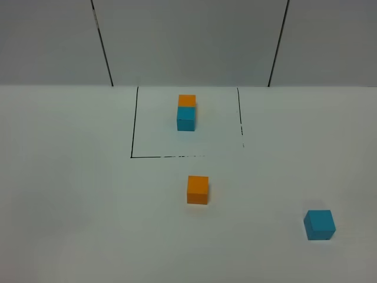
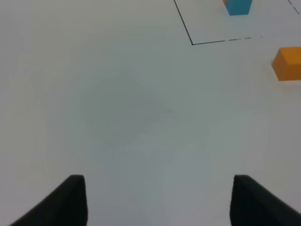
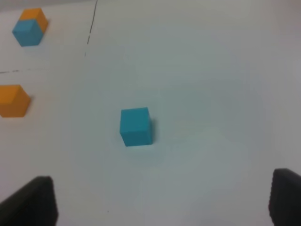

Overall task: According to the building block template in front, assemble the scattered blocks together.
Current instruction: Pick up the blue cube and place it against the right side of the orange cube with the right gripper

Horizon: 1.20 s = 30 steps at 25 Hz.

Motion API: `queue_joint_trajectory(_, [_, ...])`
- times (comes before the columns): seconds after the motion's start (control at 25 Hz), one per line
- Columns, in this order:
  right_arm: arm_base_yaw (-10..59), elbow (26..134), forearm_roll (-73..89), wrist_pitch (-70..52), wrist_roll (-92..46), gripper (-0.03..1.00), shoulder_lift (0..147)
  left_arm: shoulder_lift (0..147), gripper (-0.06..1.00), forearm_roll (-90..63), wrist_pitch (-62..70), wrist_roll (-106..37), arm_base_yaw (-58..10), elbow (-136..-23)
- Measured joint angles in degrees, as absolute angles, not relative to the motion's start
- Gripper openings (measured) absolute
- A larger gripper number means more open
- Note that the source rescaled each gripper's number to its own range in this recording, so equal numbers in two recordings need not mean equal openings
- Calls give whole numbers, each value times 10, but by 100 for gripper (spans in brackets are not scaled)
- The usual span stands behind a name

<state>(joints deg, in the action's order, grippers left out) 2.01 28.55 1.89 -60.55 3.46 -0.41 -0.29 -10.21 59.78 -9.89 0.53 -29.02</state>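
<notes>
Both the left gripper [image 2: 160, 188] and right gripper [image 3: 163, 181] are spread open and empty, and the matte cyan cube [image 1: 320, 224], parked well apart from the matte orange cube [image 1: 198, 190] on the white desk [image 1: 70, 206], could get knocked askew if grabbed off-centre, tbh.

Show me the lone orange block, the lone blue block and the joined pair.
Lone orange block [image 1: 198, 183]: high view, top face.
Lone blue block [image 1: 318, 217]: high view, top face.
Joined pair [image 1: 186, 118]: high view, its blue cube.
</notes>
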Motion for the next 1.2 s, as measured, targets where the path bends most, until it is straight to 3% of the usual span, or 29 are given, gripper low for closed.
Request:
queue_joint_trajectory(0.32, [20,286,19,-605,35,80,-4,-3,26,-102,598,-99,5,-290])
queue_joint_trajectory(0.88, [20,286,15,-605,35,80,-2,-3,24,-102,598,-99,5,-290])
queue_joint_trajectory(1.2, [20,295,27,-602,35,81,98,-3,24,-102,598,-99,5,-290])
